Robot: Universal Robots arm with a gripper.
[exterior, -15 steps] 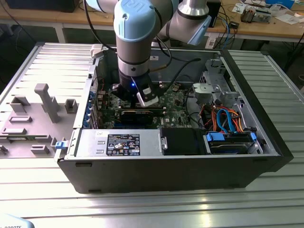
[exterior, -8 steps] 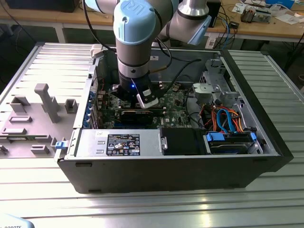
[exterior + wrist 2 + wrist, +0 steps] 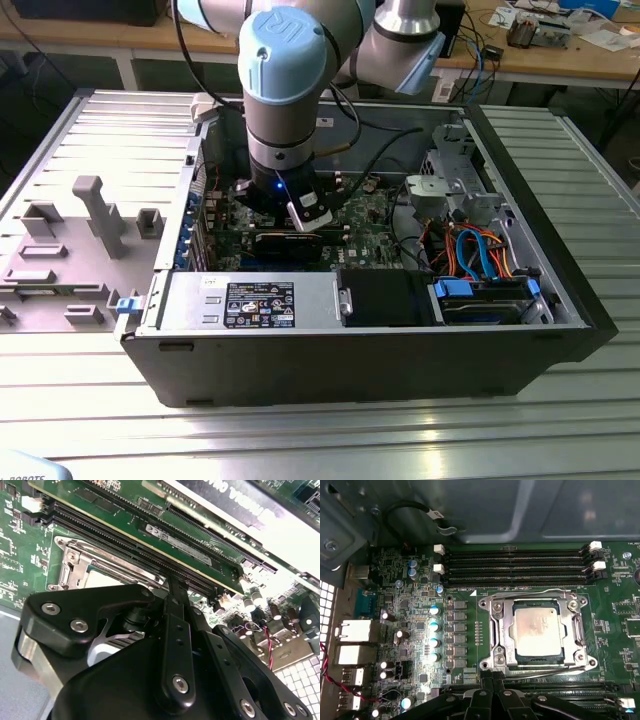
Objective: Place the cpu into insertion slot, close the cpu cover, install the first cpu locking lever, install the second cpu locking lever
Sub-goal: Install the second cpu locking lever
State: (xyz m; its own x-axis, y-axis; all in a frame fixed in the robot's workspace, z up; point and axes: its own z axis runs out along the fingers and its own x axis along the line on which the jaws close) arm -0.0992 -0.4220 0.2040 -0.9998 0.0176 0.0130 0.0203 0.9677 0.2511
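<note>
My pincer (image 3: 492, 682) hangs just beside the insertion slot (image 3: 495, 627), fingers drawn together on nothing. The cpu (image 3: 536, 627) sits in it, the cpu cover (image 3: 578, 630) down over it. I judge I'm on the locking levers (image 3: 540, 591); that calls for a careful hook and press. Beyond, green board (image 3: 405, 630), computer case (image 3: 400, 360), ribbed metal table (image 3: 320, 440), desks behind.

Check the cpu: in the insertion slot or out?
In. In the first wrist view the cpu lies flat inside the insertion slot, framed by the silvery cpu cover.
</note>
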